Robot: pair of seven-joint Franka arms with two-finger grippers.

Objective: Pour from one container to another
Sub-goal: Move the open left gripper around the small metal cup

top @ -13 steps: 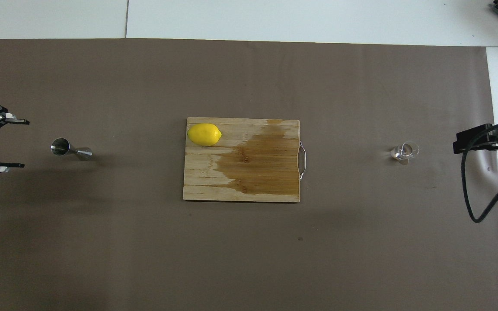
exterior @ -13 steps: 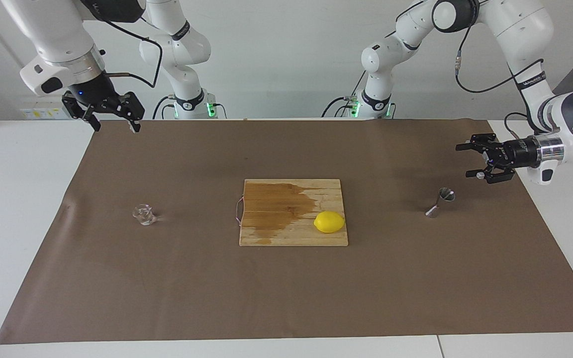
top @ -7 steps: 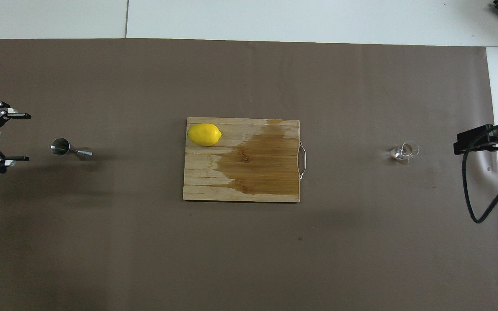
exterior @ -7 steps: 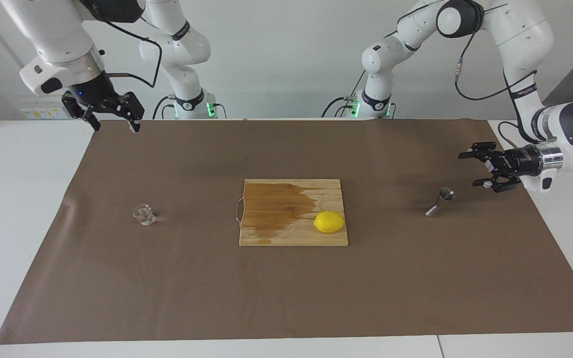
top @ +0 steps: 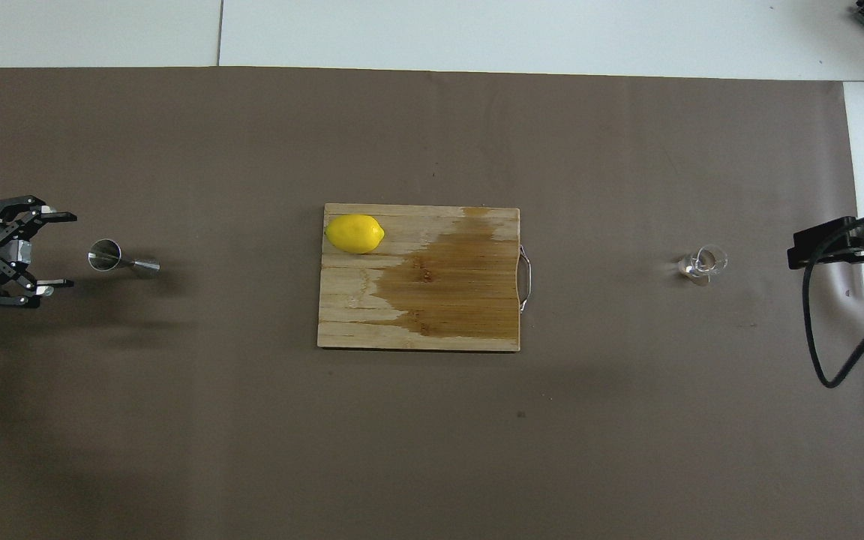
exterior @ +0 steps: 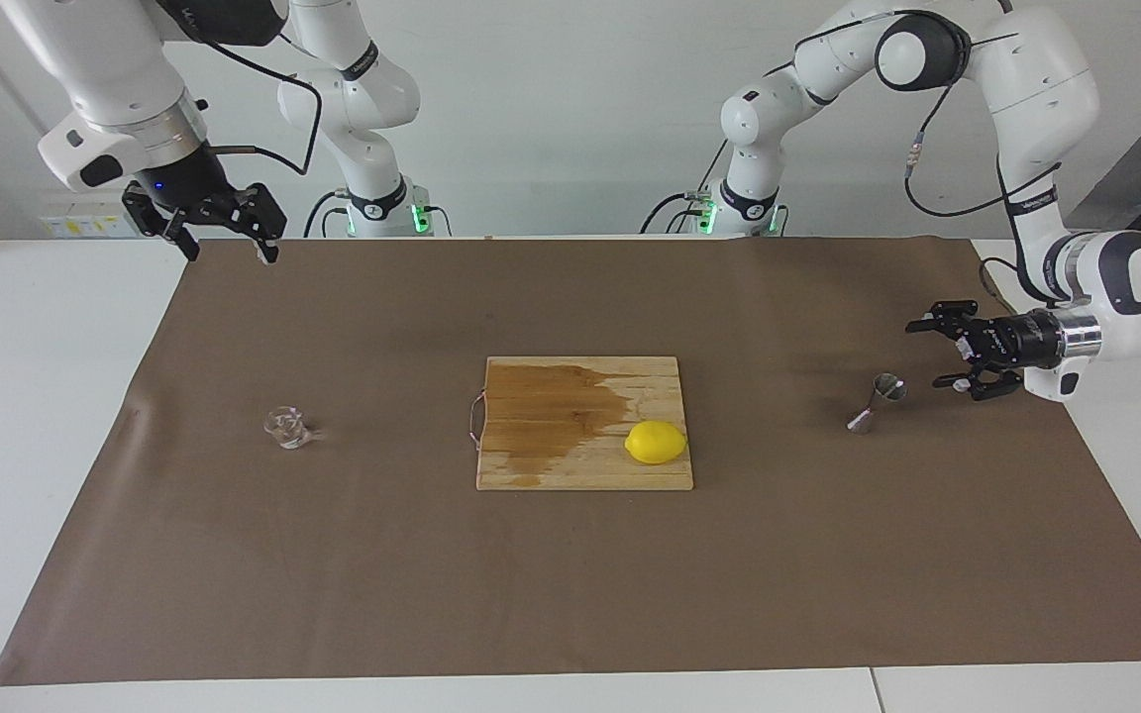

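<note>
Facing view: the left tool (exterior: 945,354) has come down, fingers spread, just beside the upright jigger (exterior: 876,403); a grab looks near. The right tool (exterior: 227,248), fingers apart, waits well above the glass cup (exterior: 286,428).

Overhead view: the left tool (top: 59,250) has closed in, level with the jigger (top: 123,260).

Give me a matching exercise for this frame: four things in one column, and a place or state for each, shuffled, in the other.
1. lemon
2. glass cup
3. jigger
4. right gripper

a. toward the right arm's end of the brown mat
b. beside the open left gripper
c. on the cutting board
d. raised over the mat, jaws open

Pairs: 1-c, 2-a, 3-b, 4-d
</note>
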